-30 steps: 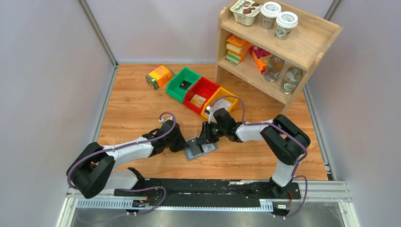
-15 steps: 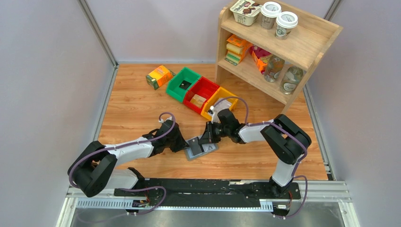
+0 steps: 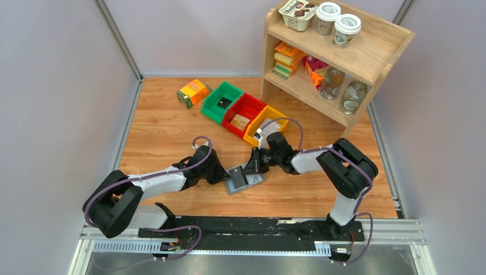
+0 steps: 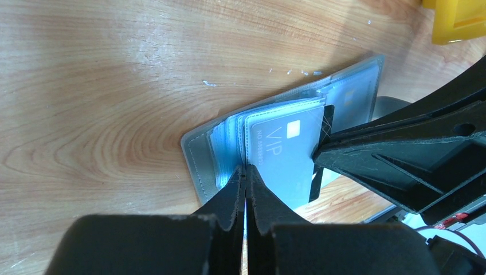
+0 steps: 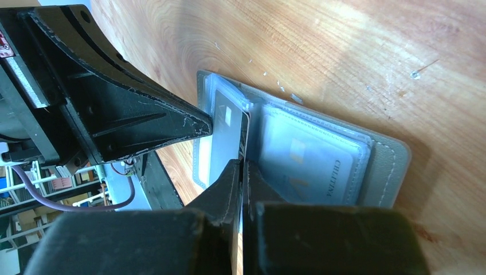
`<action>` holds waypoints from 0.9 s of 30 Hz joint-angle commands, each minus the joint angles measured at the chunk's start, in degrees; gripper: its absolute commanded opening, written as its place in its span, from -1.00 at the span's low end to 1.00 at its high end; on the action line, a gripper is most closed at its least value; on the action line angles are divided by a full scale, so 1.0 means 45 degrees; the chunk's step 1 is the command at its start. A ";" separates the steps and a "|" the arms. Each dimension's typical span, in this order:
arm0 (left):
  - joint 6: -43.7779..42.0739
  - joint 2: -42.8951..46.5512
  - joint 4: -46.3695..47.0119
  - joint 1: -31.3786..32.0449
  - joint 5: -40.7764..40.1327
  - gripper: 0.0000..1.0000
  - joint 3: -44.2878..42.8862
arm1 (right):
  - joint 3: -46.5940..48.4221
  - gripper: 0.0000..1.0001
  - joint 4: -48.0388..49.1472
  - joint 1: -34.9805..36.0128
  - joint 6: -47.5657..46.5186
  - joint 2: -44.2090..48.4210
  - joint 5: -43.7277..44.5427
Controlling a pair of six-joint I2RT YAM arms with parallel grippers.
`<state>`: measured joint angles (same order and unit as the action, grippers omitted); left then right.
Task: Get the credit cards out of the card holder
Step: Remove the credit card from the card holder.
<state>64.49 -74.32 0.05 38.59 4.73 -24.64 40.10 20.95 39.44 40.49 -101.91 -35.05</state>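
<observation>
Handling: credit cards (image 4: 281, 154) look thin, stiff and slick; take a bare edge.
Card holder (image 3: 243, 179): open on desk (image 3: 172, 132), between both claws; light, floppy.
Left claw (image 4: 245, 177): pinched shut on card holder's pocket edge.
Right claw (image 5: 242, 172): closed on black card (image 4: 325, 123).

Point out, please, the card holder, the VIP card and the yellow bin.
card holder (image 4: 198, 166), left wrist view, on its grey cover edge.
VIP card (image 4: 283, 159), left wrist view, on its face below the chip.
yellow bin (image 4: 458, 24), left wrist view, on its outer wall.
</observation>
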 commanded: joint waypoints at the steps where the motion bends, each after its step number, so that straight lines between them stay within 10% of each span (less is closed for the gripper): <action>1: -0.0073 -0.0339 -0.0872 -0.0021 -0.0134 -1.00 0.0496 | -0.0180 -1.00 0.0793 -0.0112 -0.0052 0.0478 -0.0532; 27: -0.1361 0.1363 -0.0912 -0.0060 0.0588 -0.85 -0.0988 | -0.0004 -1.00 0.0110 -0.0425 -0.0189 0.0244 -0.0473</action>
<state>60.97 -67.51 -5.34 38.52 5.80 -25.39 39.20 20.88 37.78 40.47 -100.92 -36.60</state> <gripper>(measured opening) 0.067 0.007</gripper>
